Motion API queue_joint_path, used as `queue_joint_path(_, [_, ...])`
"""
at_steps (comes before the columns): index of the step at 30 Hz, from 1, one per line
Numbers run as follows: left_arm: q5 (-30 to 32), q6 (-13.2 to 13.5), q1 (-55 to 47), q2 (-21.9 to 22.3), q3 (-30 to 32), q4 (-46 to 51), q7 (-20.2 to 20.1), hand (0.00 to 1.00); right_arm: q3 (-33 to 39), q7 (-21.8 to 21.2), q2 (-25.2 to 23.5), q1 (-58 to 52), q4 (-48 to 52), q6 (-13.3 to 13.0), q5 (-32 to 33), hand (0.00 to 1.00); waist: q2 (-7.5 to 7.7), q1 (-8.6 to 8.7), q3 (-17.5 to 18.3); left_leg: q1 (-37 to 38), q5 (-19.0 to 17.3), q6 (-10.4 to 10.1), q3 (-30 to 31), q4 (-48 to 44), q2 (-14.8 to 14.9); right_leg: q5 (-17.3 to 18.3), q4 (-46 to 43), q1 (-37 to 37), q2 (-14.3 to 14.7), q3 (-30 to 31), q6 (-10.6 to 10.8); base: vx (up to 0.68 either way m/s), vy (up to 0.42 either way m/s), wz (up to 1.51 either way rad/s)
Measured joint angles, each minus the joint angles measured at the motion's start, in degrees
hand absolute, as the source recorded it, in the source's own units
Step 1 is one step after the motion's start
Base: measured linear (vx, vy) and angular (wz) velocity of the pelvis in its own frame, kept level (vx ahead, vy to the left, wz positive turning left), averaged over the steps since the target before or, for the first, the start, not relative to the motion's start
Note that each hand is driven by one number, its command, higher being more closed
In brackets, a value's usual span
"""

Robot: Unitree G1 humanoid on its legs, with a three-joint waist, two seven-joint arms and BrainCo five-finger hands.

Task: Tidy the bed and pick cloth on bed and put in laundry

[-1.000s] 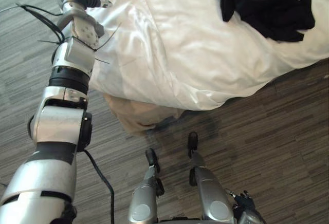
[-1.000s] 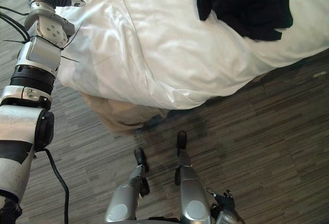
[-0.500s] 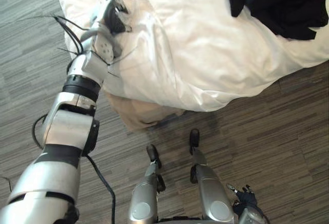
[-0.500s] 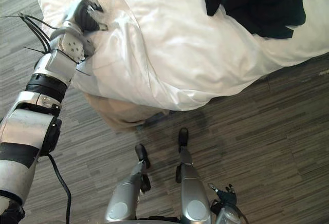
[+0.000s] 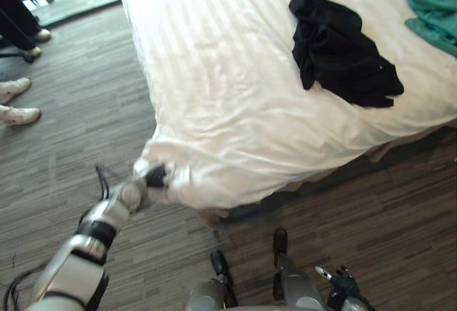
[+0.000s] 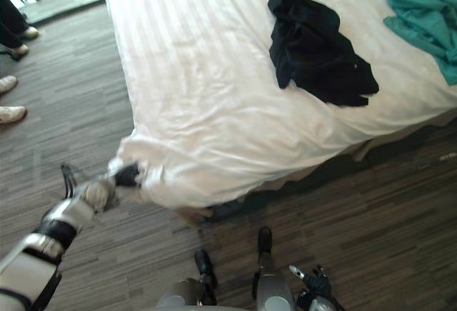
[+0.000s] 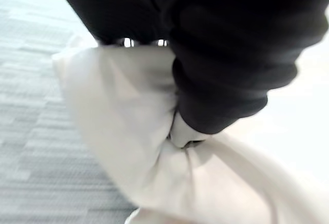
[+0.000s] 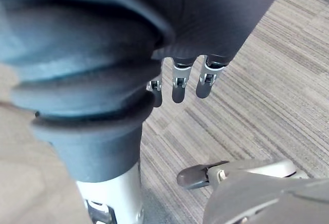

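— What's around you right now?

— You're standing on a grey wood-strip floor point(image 5: 400, 204) at the corner of a bed point(image 5: 400, 136) covered by a white sheet point(image 5: 214, 75). A person's shoes point(image 5: 18, 108) show off to your left.

— And the cloth you're after?

— A black cloth point(image 5: 339, 51) lies crumpled on the sheet, well in from the near edge and towards your right. A teal cloth point(image 6: 425, 22) lies further right, apart from the black one. Both are rumpled heaps and neither hand touches them.

— What are your hands doing?

— Your left hand point(image 5: 151, 179) is low at the bed's near corner, fingers closed on a bunch of the sheet; the fabric gathers to a point under it and hangs just above the floor. Your right hand point(image 8: 177, 80) hangs by your side over the floor, fingers loose and holding nothing.
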State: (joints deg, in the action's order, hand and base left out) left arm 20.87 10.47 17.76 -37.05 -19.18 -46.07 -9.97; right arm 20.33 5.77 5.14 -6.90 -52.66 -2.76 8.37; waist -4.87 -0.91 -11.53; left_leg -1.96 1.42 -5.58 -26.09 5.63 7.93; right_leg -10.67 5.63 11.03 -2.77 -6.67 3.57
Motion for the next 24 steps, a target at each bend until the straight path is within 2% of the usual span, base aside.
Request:
queue_joint_path(3, [0.09,0.02,-8.17,1.0,7.62,0.58,0.23,0.0,0.21,0.03,0.78,-0.42,0.1,0.15,0.01,0.0,0.95,0.06,1.63,0.91,0.1,-0.18,0.88,0.03,-0.07,0.41,0.01,-1.31,-0.15,-0.72,0.07,0.04,0.008,0.14])
queue_joint_path(4, [0.11,0.03,-11.72,2.94,12.59,0.2,0.66,0.0,0.88,0.1,1.08,-0.46,0.58,0.18,0.02,0.0,1.62,0.01,2.98,1.2,0.1,-0.17,1.71,0.02,-0.1,0.97,0.02,-1.95,-0.23,-1.18,0.62,0.05,0.0,0.24])
queue_joint_path(8, [0.17,-0.06,-15.69,7.66,20.43,-5.19,2.47,0.0,4.16,0.23,2.76,0.07,5.51,-0.41,-0.02,0.0,3.11,-0.01,5.03,2.86,-0.17,-0.23,2.85,-0.23,-0.15,1.53,0.03,-4.02,-0.31,-1.9,0.56,0.06,-0.002,0.12])
queue_joint_path(11, [2.16,-1.08,-16.82,11.26,24.79,-7.58,3.05,0.0,8.52,0.63,5.96,1.33,7.62,-0.63,-0.07,0.0,3.32,0.06,5.47,3.59,-0.24,0.07,4.24,-0.28,-0.72,1.84,0.03,-5.22,-0.55,-2.71,0.98,0.05,0.001,0.15])
queue_joint_path(14, [3.53,-3.68,-19.68,15.57,30.45,-9.26,4.87,0.0,12.95,2.12,9.27,3.13,11.74,-0.63,-0.06,0.0,3.31,0.17,5.61,3.87,-0.33,0.17,5.48,-0.3,-0.96,2.11,0.03,-5.66,-0.91,-3.76,1.33,0.03,0.0,0.18])
queue_joint_path(15, [3.53,-4.65,-21.19,17.22,32.21,-9.53,5.88,0.0,13.85,2.97,10.29,3.35,14.23,-0.62,-0.07,1.0,3.34,0.05,5.67,3.72,-0.32,0.19,5.91,-0.31,-1.04,2.12,0.02,-5.69,-1.02,-4.16,1.34,0.05,-0.014,0.19])
queue_joint_path(20, [2.85,-6.53,-26.57,22.68,35.64,-9.74,8.16,0.0,12.85,4.26,13.37,7.01,25.29,-0.63,-2.88,1.0,3.37,0.01,6.77,4.19,-0.31,0.2,7.55,-0.32,-1.19,2.18,0.02,-6.87,-1.22,-5.29,1.44,0.01,-0.014,0.14])
queue_joint_path(24, [1.2,-6.74,-28.03,25.84,35.62,-9.74,9.06,0.0,4.71,3.97,16.48,11.78,34.5,-1.38,-5.27,1.0,4.08,-0.18,7.3,4.53,-0.37,0.12,8.73,-0.48,-1.34,2.51,0.05,-7.75,-1.41,-6.09,1.47,-0.04,-0.009,0.12])
